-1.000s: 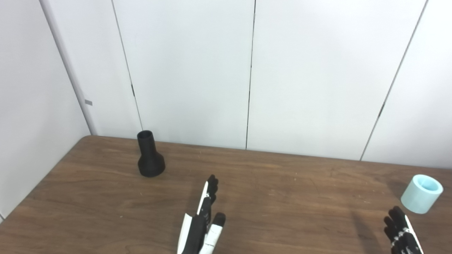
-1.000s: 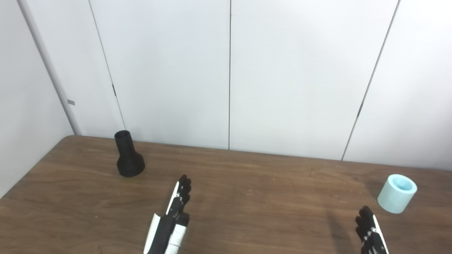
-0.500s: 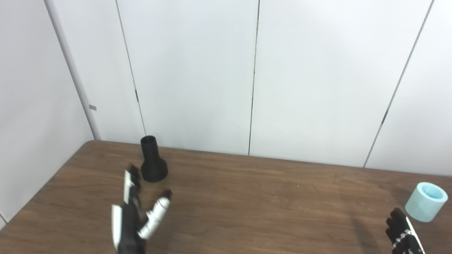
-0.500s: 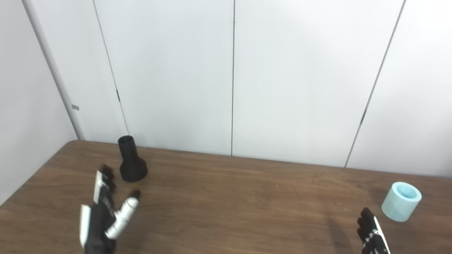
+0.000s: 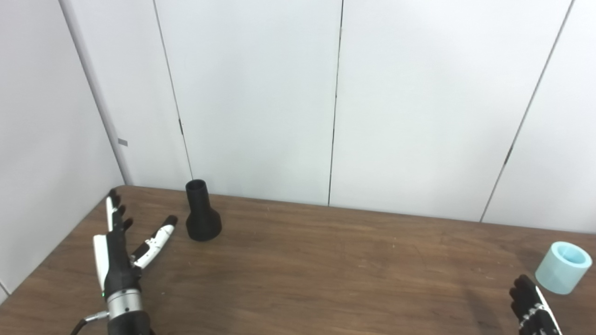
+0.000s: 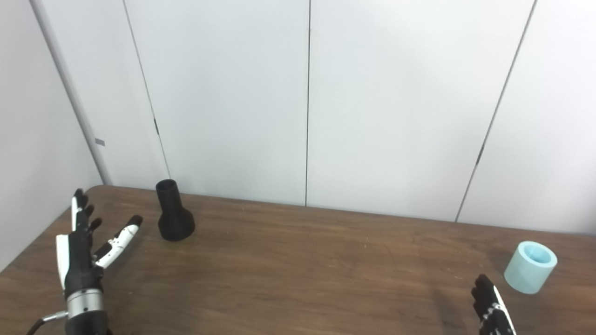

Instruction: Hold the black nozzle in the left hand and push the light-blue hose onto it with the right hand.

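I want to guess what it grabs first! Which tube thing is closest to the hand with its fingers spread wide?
The black nozzle. It stands just beside the open left hand, while the light-blue hose sits far across the table.

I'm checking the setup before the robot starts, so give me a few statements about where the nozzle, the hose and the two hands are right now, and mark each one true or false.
1. The black nozzle stands upright on the table, wide end down. True.
2. The left hand grips the nozzle. False: it is open, left of the nozzle and apart from it.
3. The light-blue hose is already pushed onto the nozzle. False: it sits alone near the table's right edge.
4. The right hand is close to the hose but holds nothing. True.
5. The hose's open end faces up. True.
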